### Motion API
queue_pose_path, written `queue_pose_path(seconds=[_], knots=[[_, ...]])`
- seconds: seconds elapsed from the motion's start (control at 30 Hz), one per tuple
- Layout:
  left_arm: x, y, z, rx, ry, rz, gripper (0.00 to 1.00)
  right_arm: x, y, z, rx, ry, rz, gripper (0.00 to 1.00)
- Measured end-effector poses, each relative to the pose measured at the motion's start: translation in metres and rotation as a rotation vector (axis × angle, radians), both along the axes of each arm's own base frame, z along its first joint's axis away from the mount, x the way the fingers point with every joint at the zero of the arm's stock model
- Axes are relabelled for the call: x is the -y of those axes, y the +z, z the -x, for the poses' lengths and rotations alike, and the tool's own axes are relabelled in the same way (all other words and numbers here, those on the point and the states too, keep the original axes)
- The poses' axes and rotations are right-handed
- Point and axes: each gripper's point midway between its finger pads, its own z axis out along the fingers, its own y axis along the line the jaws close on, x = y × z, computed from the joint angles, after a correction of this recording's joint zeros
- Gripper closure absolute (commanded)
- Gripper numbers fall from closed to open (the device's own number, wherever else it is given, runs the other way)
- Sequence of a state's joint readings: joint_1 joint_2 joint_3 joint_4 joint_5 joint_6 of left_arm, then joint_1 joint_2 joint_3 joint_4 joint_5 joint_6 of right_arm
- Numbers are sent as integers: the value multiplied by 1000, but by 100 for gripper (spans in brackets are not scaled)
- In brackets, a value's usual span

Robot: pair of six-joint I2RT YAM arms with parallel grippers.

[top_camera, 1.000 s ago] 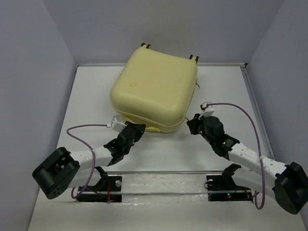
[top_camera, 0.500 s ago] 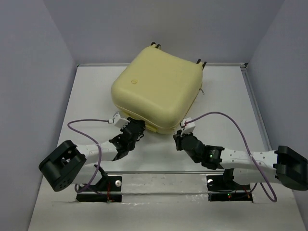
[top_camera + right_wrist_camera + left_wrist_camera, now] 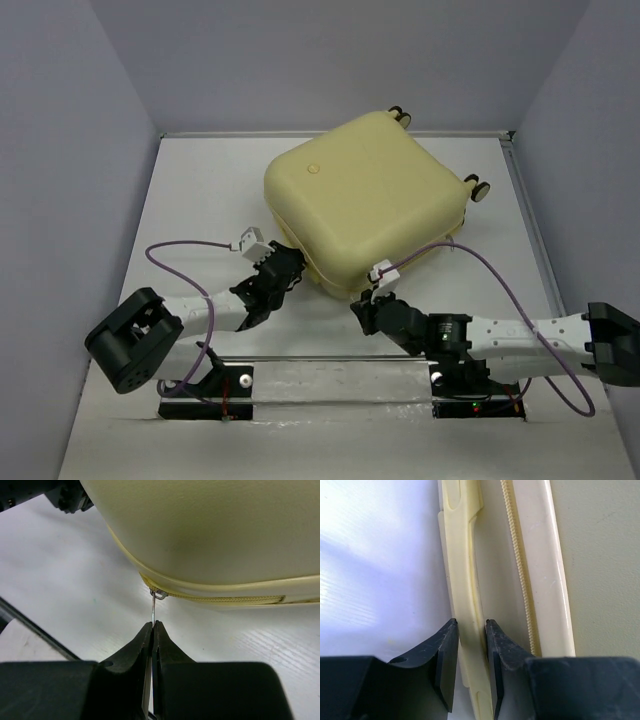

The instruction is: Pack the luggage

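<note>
The luggage (image 3: pixel 365 200) is a pale yellow hard-shell suitcase lying shut on the white table, turned at an angle, with caster wheels (image 3: pixel 480 188) at its far right. My left gripper (image 3: pixel 288 265) is at its near left side, shut on the suitcase's pale yellow side handle (image 3: pixel 465 580); in the left wrist view the gripper (image 3: pixel 471 622) has one finger on each side of the handle. My right gripper (image 3: pixel 362 308) is at the near corner, shut on the thin metal zipper pull (image 3: pixel 152 609). The gripper (image 3: pixel 152 624) sits just below the zipper (image 3: pixel 220 600).
Grey walls enclose the table on the left, back and right. A raised lip (image 3: pixel 530 220) runs along the table's right edge. A clear rail (image 3: pixel 340 360) crosses in front of the arm bases. My left arm (image 3: pixel 65 497) shows at the top left of the right wrist view.
The suitcase has turned clockwise and shifted right. My right gripper has moved left along its near edge to the corner, holding the zipper pull. My left gripper stays at the handle.
</note>
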State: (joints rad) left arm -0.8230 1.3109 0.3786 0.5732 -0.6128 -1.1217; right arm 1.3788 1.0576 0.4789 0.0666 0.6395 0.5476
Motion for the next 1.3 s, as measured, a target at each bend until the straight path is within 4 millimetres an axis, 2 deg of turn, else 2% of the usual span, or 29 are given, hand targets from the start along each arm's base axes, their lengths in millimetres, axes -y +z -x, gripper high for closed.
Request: queue_pose_path(seconds=[0.17, 0.3, 0.37, 0.47, 0.5, 0.57, 0.67, 0.8, 0.83, 0.93, 1.03, 1.17, 1.2, 1.23, 1.3], knots=[[3, 1, 9, 6, -44, 25, 94, 26, 3, -14, -85, 23, -94, 93], [8, 1, 36, 26, -102, 45, 94, 44, 9, -20, -150, 81, -147, 93], [10, 0, 47, 42, -104, 27, 94, 48, 6, -21, -214, 129, -143, 93], [11, -1, 60, 76, -77, -30, 94, 44, 9, -27, -266, 186, -116, 93], [19, 2, 67, 86, -97, -25, 94, 42, 11, -30, -269, 201, -109, 93], [61, 15, 98, 91, -241, 10, 94, 37, 14, -42, -256, 220, -110, 93], [101, 27, 132, 92, -370, 26, 94, 42, 16, -61, -223, 196, -115, 93], [125, 34, 148, 97, -421, -21, 39, 65, 15, -86, -196, 127, -154, 93], [128, 34, 151, 96, -427, -41, 18, 71, 14, -92, -184, 105, -165, 93], [128, 41, 151, 100, -421, -66, 6, 80, 12, -100, -154, 62, -192, 93], [117, 49, 150, 108, -417, -87, 5, 82, 12, -99, -142, 52, -210, 93], [102, 81, 153, 146, -445, -70, 17, 83, 10, -98, -141, 31, -238, 93], [101, 85, 153, 154, -454, -71, 19, 83, 10, -98, -143, 28, -243, 93], [99, 90, 154, 164, -468, -77, 27, 83, 10, -98, -145, 23, -249, 93], [98, 96, 155, 165, -502, -100, 32, 83, 9, -97, -147, 18, -260, 93]])
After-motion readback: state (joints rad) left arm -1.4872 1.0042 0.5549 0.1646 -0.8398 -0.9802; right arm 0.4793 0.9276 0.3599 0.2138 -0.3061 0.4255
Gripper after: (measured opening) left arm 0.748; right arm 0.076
